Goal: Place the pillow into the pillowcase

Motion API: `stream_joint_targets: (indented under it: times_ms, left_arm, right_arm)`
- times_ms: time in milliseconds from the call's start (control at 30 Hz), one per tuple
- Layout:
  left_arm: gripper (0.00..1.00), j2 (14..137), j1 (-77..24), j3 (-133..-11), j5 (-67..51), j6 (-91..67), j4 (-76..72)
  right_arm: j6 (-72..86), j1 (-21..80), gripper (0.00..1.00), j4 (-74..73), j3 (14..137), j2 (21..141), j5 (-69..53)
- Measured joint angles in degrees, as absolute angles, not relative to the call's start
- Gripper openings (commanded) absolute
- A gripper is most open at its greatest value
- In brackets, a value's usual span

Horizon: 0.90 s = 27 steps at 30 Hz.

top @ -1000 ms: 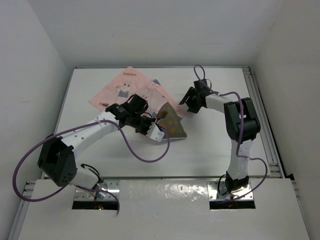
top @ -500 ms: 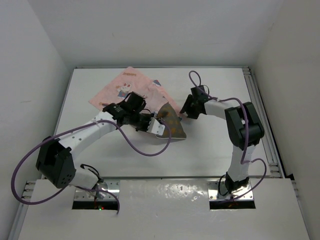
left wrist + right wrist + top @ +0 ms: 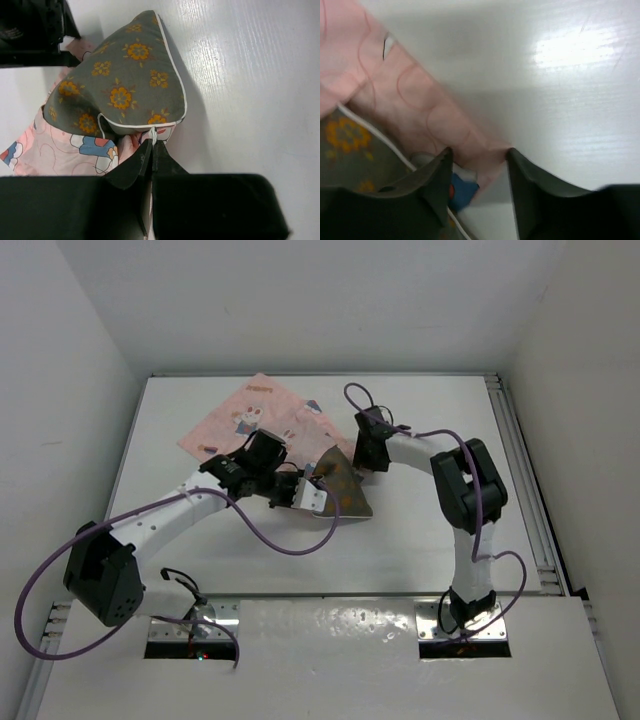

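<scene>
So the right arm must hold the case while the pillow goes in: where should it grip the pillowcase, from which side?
Likely the pink edge of the pillowcase beside the pillow, from above on its right side. That edge lies flat, free of the cushion, and the right end effector stands open astride it; the left end effector pinches the pillow's piped corner.

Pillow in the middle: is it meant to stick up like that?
It looks askew: the pillow stands tilted, one corner raised, because the left gripper is pinched shut on its piped edge. It lies partly over the pillowcase. Nothing looks torn or spilled.
</scene>
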<state>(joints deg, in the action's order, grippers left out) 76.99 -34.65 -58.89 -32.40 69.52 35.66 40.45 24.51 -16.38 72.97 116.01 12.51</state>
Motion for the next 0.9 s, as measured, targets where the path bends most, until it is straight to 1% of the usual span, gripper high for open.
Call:
stream_joint_targets:
  times_ms: [33, 67, 100, 133, 300, 400, 500, 567, 667, 800, 900]
  left_arm:
    - [0.0, 76.9, -34.7, -58.7, -32.4, 69.3, 35.4]
    - [0.0, 76.8, -34.7, -58.7, -32.5, 69.1, 35.2]
    - [0.0, 76.8, -34.7, -58.7, -32.6, 68.8, 34.9]
    - [0.0, 76.8, -34.7, -58.7, -32.6, 68.6, 34.5]
    - [0.0, 76.7, -34.8, -58.7, -32.8, 67.1, 33.1]
    - [0.0, 76.4, -34.8, -58.7, -32.6, 64.8, 32.1]
    - [0.0, 76.2, -34.2, -58.8, -31.9, 56.9, 28.4]
    - [0.0, 76.2, -32.8, -59.9, -31.7, 50.3, 26.3]
    - [0.0, 77.0, -28.9, -65.0, -31.6, 40.3, 22.7]
    - [0.0, 77.4, -22.9, -72.5, -31.6, 26.5, 14.1]
    - [0.0, 77.3, -18.5, -76.0, -32.4, 16.5, 6.1]
  right_arm:
    - [40.4, 24.5, 0.33, -17.3, 74.7, 117.2, 13.3]
    - [40.8, 24.5, 0.13, -18.2, 76.6, 118.4, 14.0]
    - [41.0, 24.5, 0.05, -18.8, 77.9, 119.4, 14.6]
    - [41.7, 24.5, 0.0, -19.0, 78.7, 120.0, 14.8]
    - [43.8, 24.3, 0.0, -17.4, 77.8, 119.8, 13.8]
    - [44.2, 23.8, 0.0, -11.1, 70.9, 116.0, 11.5]
    - [44.5, 22.9, 0.0, -9.2, 63.9, 110.6, 8.3]
    - [44.4, 21.9, 0.0, -10.1, 61.5, 106.1, 5.5]
    - [43.4, 19.6, 0.0, -10.8, 61.6, 97.8, 2.1]
    - [41.7, 15.3, 0.0, -10.1, 64.0, 84.4, 0.1]
    - [41.1, 12.2, 0.0, -9.1, 67.3, 77.3, -1.3]
